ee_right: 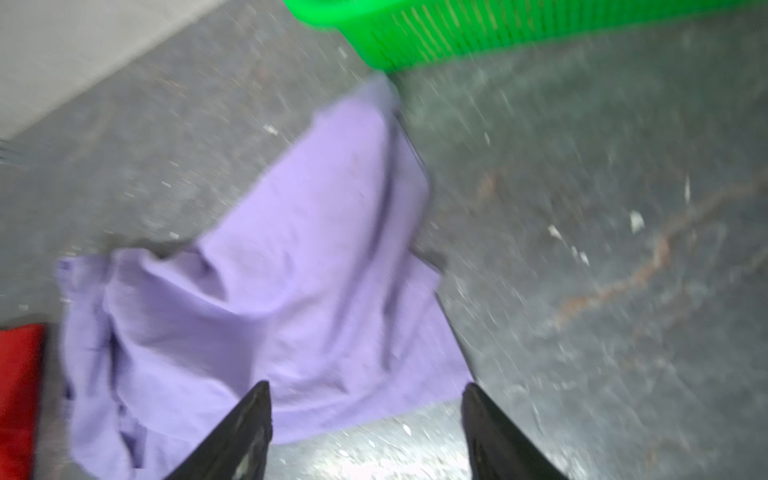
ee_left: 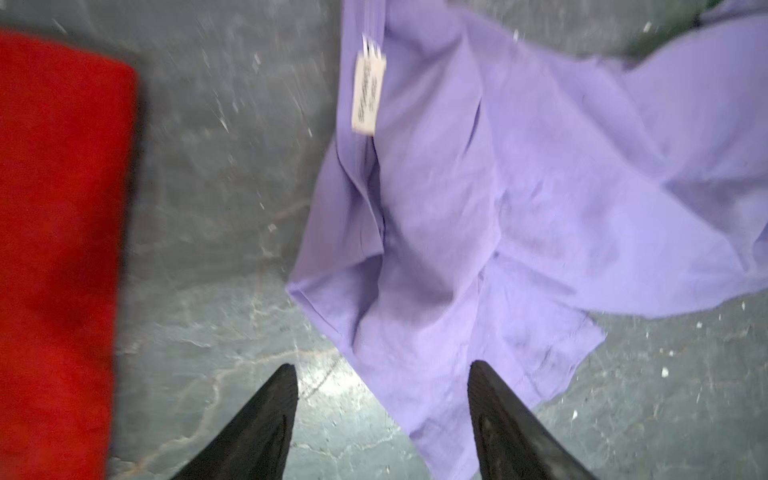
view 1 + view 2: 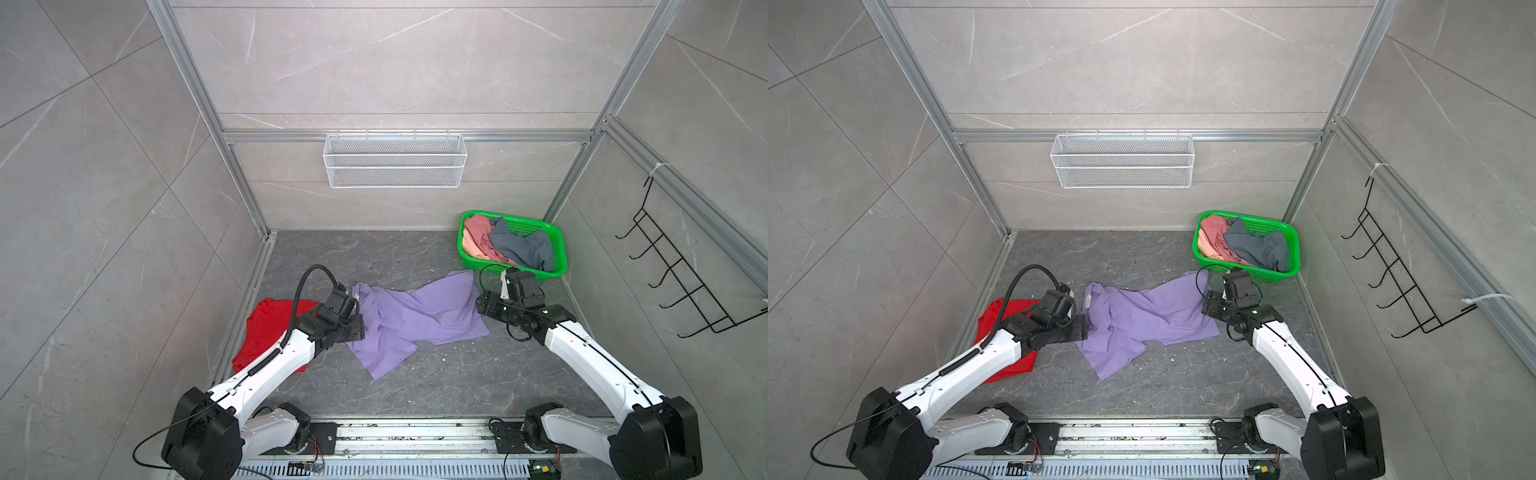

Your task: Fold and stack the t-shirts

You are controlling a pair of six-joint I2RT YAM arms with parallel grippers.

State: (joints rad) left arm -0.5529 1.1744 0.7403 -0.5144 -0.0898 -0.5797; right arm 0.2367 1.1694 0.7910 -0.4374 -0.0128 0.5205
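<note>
In both top views the purple shirt [image 3: 419, 316] lies rumpled in the middle of the floor [image 3: 415, 386], one corner reaching up close to the green basket [image 3: 557, 249], where a pink shirt [image 3: 478, 237] and a grey-blue shirt [image 3: 523, 247] sit in a heap; the red shirt [image 3: 266, 332] lies on the floor to the left, partly under my left arm [image 3: 286, 357], and I judge it already folded. From my left wrist, my left gripper [image 2: 383, 365] has its fingers spread apart and holds nothing, hovering over the bunched lower edge of the purple shirt, with the white label [image 2: 368, 95] showing further up and the red shirt a strip of bare floor away. From my right wrist, blurred, my right gripper [image 1: 366, 385] is likewise released and empty above the opposite edge of the purple cloth, the basket wall beyond it. I think the shirt needs spreading flat before any fold. The danger is the pile-up of layers under my left fingers: pinch there and I may catch two thicknesses and lift a twist. A sideways drag could ruck the red shirt, and a pull on the far corner could nudge the basket
</note>
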